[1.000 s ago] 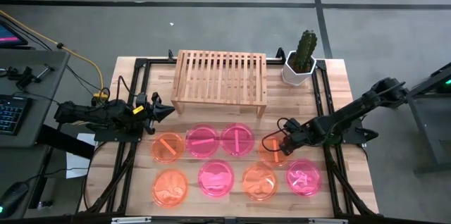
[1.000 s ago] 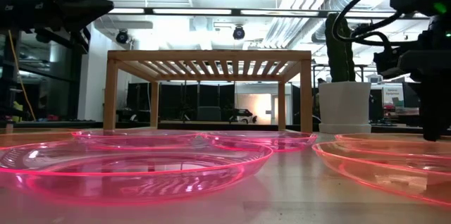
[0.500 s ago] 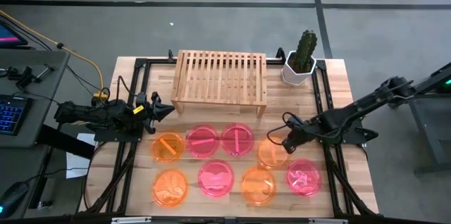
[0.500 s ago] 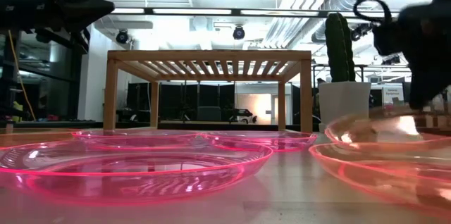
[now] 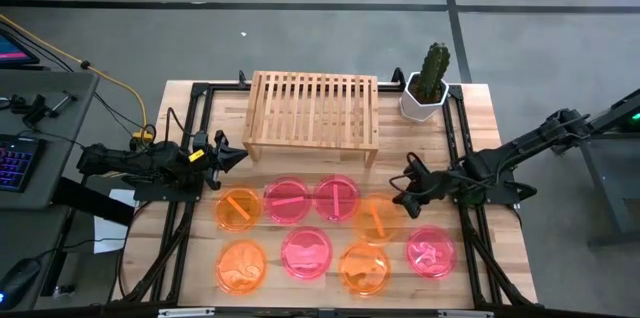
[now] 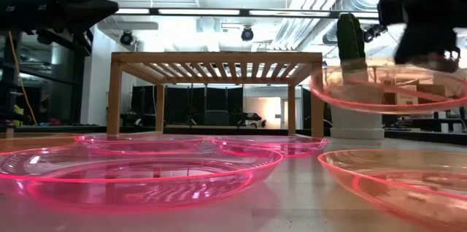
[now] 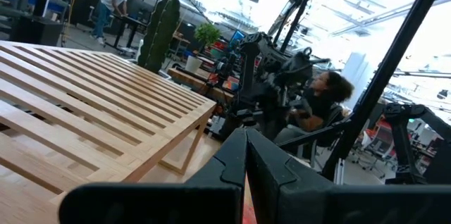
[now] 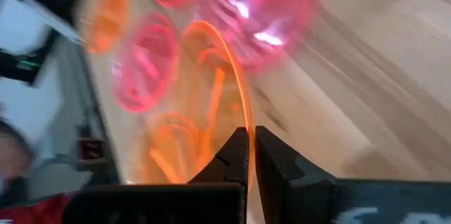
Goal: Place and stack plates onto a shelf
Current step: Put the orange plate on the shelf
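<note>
My left gripper is hanging at the table's left edge, level with the front of the shelf, its dark fingers pressed together with nothing between them. Just past it the shelf is standing at the back of the butcher-block table: pale wood, a rectangular top of thin parallel slats on short square legs, bare on top. In front of it the thin, glossy, see-through round plastic plates are lying in two rows. The back row is giving me an orange plate with one slanted stripe, then two pink ones, each striped. The front row is showing an orange plate, a pink one with a wavy mark, another orange, and a pink squiggled plate at the right end. I am reading no writing anywhere. My right gripper is pinching the rim of the striped orange plate, which is riding clear of the table right of the back row, its shallow dish tilted in the low view. Behind it, at the table's back right, a green cactus is sitting in a white pot.
</note>
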Controlling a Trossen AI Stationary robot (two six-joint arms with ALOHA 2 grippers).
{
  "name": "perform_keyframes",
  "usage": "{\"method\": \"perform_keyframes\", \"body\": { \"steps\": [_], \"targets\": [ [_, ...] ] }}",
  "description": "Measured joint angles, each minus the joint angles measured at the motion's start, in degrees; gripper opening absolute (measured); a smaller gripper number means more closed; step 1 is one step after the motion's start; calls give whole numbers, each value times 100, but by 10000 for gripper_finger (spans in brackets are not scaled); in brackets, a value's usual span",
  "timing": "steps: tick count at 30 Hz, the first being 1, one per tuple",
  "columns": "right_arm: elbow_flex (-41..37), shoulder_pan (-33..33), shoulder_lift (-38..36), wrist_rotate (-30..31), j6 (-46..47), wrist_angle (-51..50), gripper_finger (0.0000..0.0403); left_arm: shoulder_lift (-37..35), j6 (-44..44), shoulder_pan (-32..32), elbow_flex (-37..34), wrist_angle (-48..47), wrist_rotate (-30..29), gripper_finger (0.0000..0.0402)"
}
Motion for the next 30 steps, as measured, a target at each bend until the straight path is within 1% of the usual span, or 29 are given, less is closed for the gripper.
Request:
{"method": "perform_keyframes", "body": {
  "steps": [4,8,13,15,18,24,26,30],
  "targets": [
    [0,-111,1,135,-454,1067,0,0,0,0,0,15,0,1],
    [2,-454,1,425,-897,2083,0,0,-1,-1,0,22,-8,1],
    [376,-1153,1,1254,-1617,2193,0,0,-2,0,0,22,-11,1],
    [556,-1526,1,1368,-1928,2191,0,1,-2,-1,0,22,-11,1],
    [783,-2165,1,1260,-2177,2191,0,0,-2,-1,0,22,-13,1],
    [881,-3406,35,605,-2197,1952,0,0,92,-1,0,20,-20,1],
    [881,-3706,120,400,-2144,1837,0,0,94,1,0,20,-22,1],
    [881,-4120,427,425,-2026,1945,0,0,202,-1,0,30,-48,1]
  ]
}}
